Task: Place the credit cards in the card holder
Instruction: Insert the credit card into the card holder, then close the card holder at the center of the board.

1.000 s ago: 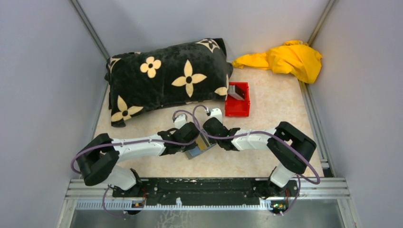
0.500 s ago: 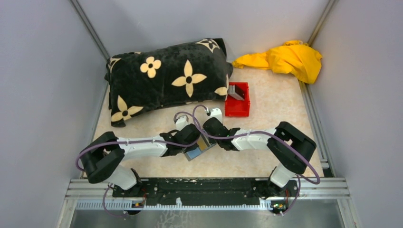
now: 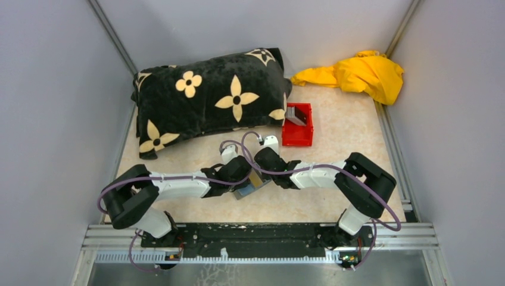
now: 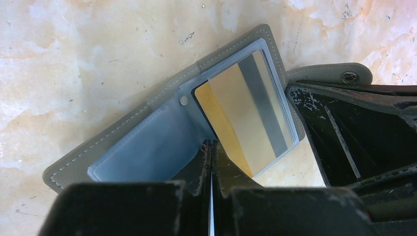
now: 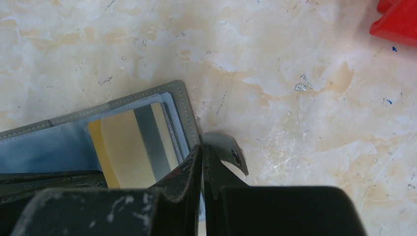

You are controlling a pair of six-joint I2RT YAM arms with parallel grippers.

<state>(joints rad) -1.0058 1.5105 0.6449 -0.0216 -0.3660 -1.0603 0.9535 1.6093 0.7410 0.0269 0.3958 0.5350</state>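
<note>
The grey card holder (image 4: 133, 128) lies open on the marble table, its clear sleeves facing up. A tan-yellow credit card (image 4: 246, 118) with a grey stripe sits in the right sleeve, also seen in the right wrist view as the card (image 5: 133, 142). My left gripper (image 4: 211, 146) is shut, its tips resting on the holder near the fold. My right gripper (image 5: 201, 147) is shut on the holder's right edge (image 5: 189, 123), beside the snap tab (image 5: 231, 155). From above, both grippers meet over the holder (image 3: 244, 192). Another grey card (image 3: 296, 115) leans in the red bin.
The small red bin (image 3: 298, 136) stands just behind the grippers, and its corner (image 5: 398, 22) shows in the right wrist view. A black flowered pillow (image 3: 208, 98) lies at the back left. A yellow cloth (image 3: 357, 74) is bunched in the back right corner. Walls enclose the table.
The left arm's elbow has shifted a little to the right and the holder has nudged slightly with it. Both grippers stay shut at the holder.
</note>
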